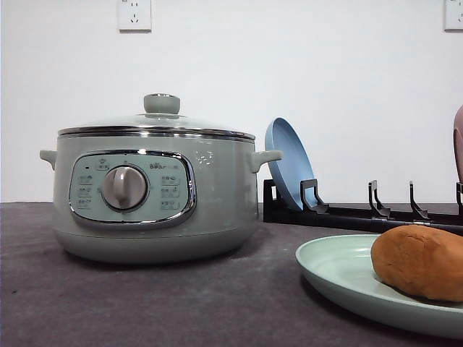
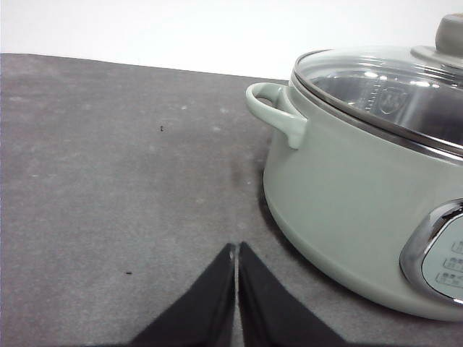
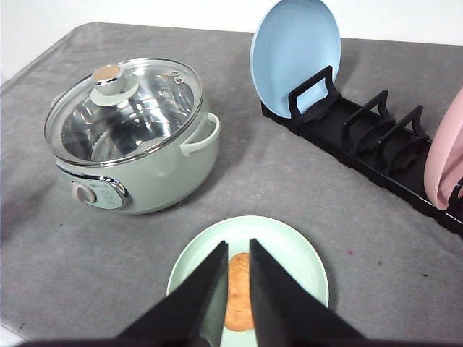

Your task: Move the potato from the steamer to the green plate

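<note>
The potato point(image 1: 423, 262) lies on the green plate point(image 1: 340, 271) at the front right of the table. The steamer point(image 1: 155, 195) stands to the left with its glass lid on. In the right wrist view my right gripper point(image 3: 238, 246) hangs well above the green plate point(image 3: 304, 253), narrowly open and holding nothing. The potato point(image 3: 237, 296) shows through the gap between its fingers, and the steamer point(image 3: 130, 137) sits apart from them. My left gripper point(image 2: 236, 246) is shut and empty, low over the cloth beside the steamer point(image 2: 347, 195) and its side handle.
A black dish rack point(image 1: 362, 213) runs along the back right, with a blue plate point(image 1: 289, 170) upright at its left end and a pink plate point(image 3: 445, 155) at its right end. A grey cloth point(image 2: 108, 181) covers the table.
</note>
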Robot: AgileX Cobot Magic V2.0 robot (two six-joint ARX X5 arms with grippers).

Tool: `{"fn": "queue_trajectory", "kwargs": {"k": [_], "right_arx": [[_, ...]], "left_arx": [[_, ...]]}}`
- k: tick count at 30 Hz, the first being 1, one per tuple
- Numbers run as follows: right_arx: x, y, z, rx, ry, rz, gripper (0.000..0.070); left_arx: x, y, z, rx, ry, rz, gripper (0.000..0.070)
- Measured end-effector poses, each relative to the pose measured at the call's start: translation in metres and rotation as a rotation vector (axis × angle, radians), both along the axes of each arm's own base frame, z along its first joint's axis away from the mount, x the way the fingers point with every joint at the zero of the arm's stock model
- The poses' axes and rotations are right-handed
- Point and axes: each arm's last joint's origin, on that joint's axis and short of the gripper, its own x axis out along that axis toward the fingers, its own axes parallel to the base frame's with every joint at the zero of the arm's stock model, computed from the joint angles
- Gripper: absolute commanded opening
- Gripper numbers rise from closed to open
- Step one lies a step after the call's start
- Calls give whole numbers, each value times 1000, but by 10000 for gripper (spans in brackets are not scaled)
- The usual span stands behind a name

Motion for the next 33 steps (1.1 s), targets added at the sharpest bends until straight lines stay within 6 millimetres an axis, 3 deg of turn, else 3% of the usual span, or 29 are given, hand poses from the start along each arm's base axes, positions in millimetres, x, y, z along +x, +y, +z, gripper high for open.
{"fn": "queue_trajectory", "kwargs": {"k": [13, 19, 25, 33], "right_arx": [[0, 0, 0, 0, 0, -3, 44], [9, -2, -7, 2, -7, -157, 44], [34, -6, -47, -21, -127, -307, 16], [60, -17, -142, -128, -320, -387, 16]], "left_arx": [[0, 0, 0, 0, 0, 0, 0], [0, 0, 0, 0, 0, 0, 0], [0, 0, 0, 0, 0, 0, 0], [0, 0, 0, 0, 0, 0, 0]]}}
